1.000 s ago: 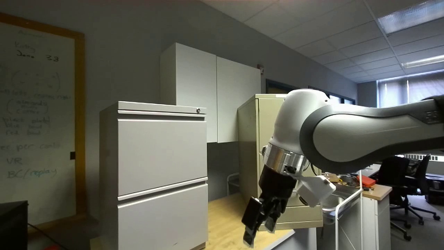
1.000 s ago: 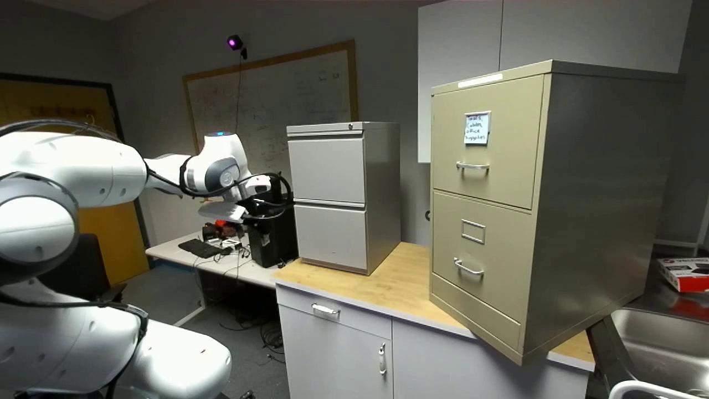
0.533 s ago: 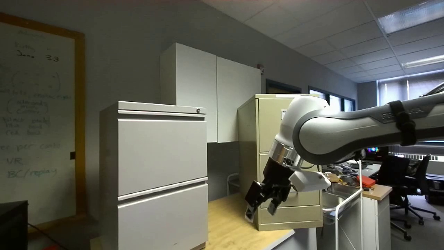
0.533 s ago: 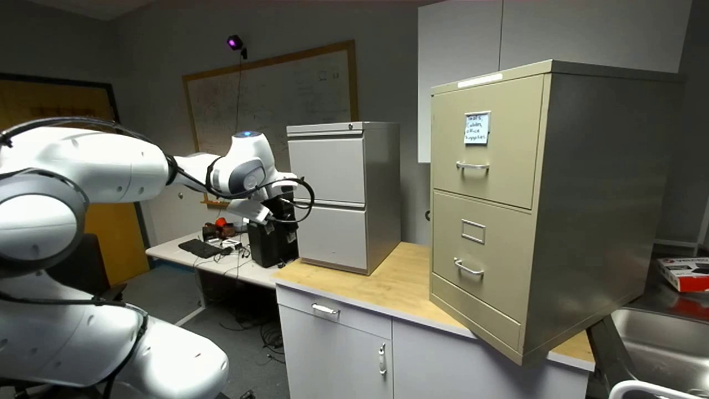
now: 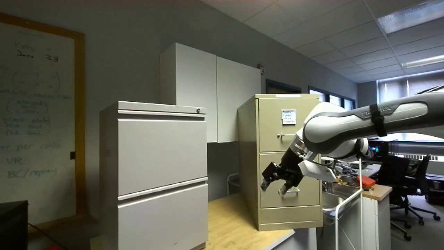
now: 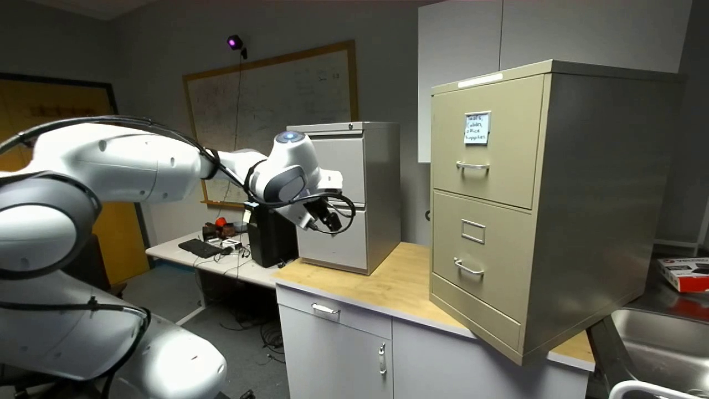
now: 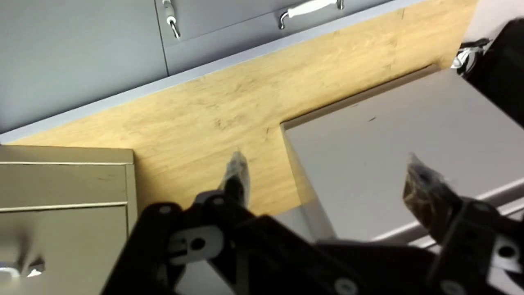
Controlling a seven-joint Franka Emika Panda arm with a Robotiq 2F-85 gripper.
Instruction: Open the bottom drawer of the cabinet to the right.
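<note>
The narrow khaki-beige cabinet stands on the counter in both exterior views. Its bottom drawer is shut, with an empty-looking label frame and a silver handle. The bottom drawer also shows in an exterior view, its handle partly behind my gripper. The wrist view shows the drawer front at lower left, with part of the handle at the edge. My gripper is open and empty; its fingers are spread in the wrist view.
A pale grey two-drawer cabinet stands beside the beige one, behind my gripper in an exterior view. The wooden counter runs between them. A sink and a white rail lie beyond the beige cabinet. White cupboards hang above.
My arm and gripper have moved right in both exterior views, and the gripper has also risen in one of them, from below the drawer to in front of its handle. The drawer has not moved.
</note>
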